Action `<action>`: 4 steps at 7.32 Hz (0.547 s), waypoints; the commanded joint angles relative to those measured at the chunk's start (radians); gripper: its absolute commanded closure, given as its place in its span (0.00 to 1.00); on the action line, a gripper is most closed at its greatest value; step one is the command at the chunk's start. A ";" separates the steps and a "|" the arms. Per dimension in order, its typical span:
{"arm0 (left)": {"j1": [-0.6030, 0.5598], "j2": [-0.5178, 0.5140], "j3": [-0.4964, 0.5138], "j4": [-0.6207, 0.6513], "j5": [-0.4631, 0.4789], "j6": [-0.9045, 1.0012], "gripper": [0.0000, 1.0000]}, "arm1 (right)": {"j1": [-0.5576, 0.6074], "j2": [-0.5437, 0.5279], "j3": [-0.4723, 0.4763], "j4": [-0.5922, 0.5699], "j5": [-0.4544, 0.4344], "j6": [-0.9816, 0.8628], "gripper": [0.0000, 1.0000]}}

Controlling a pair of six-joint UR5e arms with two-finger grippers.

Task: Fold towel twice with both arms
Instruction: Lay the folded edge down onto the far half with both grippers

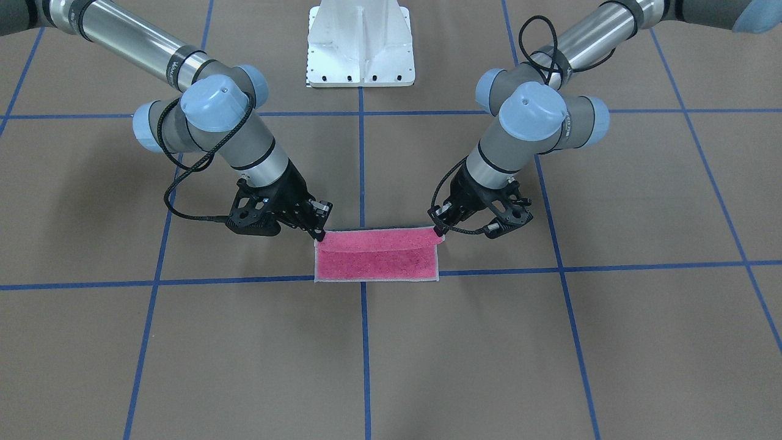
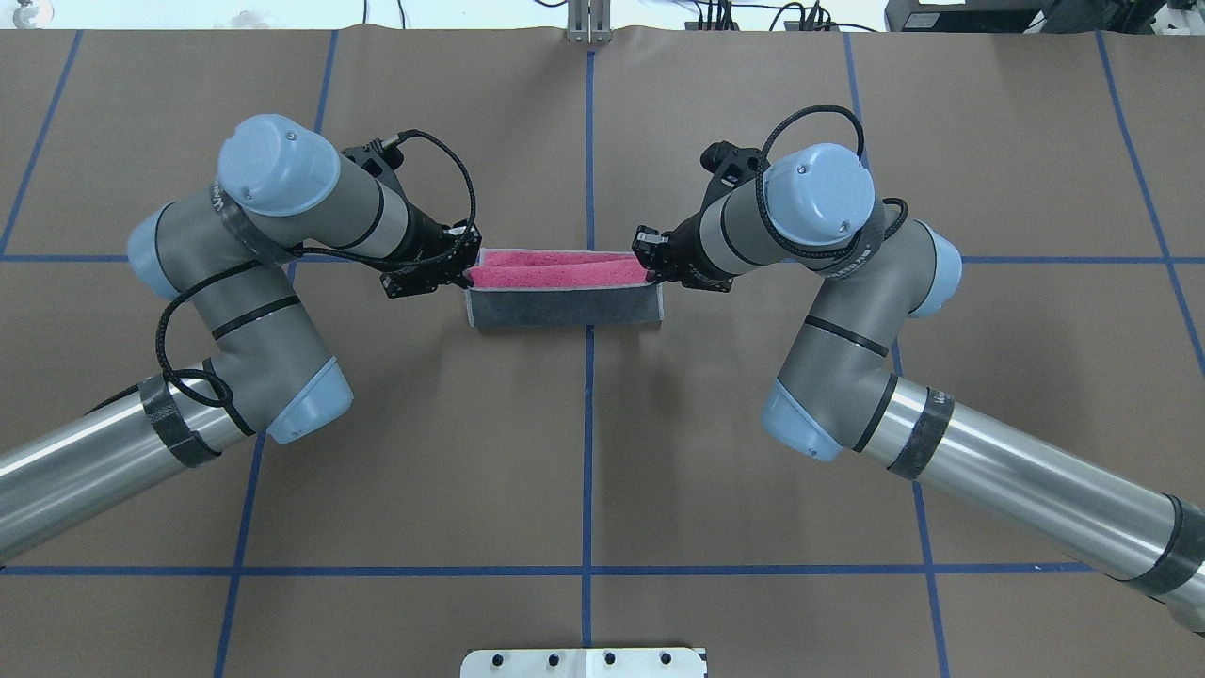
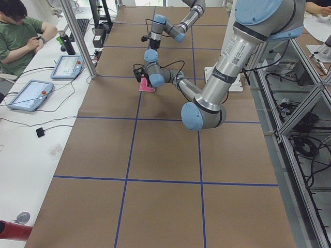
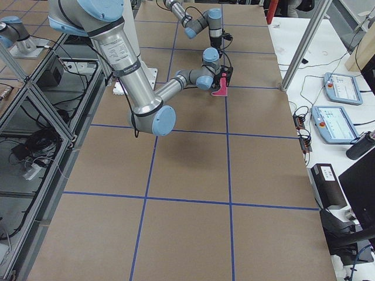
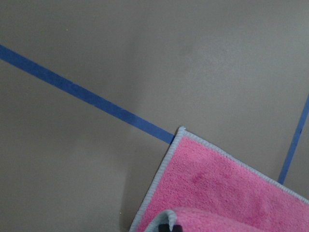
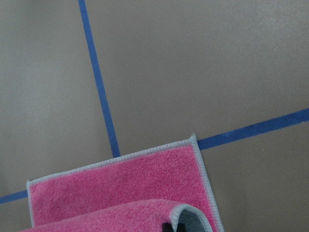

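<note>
Pink towel [image 1: 376, 260] lies in the middle of the desk [image 1: 550, 354], its robot-side edge held up by the left pincer [image 1: 438, 231] and right pincer [image 1: 319, 235], each closed on a corner; I judge the first fold half made, the second not yet begun.

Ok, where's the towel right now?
In the overhead view the towel sits centre frame, its raised corners held by the left gripper and right gripper.
</note>
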 commanded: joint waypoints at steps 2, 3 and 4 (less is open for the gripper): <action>0.000 -0.014 0.015 0.000 0.000 -0.003 1.00 | 0.010 0.017 -0.043 0.002 -0.004 0.001 1.00; 0.000 -0.017 0.020 0.000 0.000 -0.003 1.00 | 0.010 0.023 -0.043 0.002 -0.004 0.001 1.00; 0.000 -0.018 0.027 -0.001 0.000 -0.003 1.00 | 0.010 0.024 -0.043 0.002 -0.004 0.001 1.00</action>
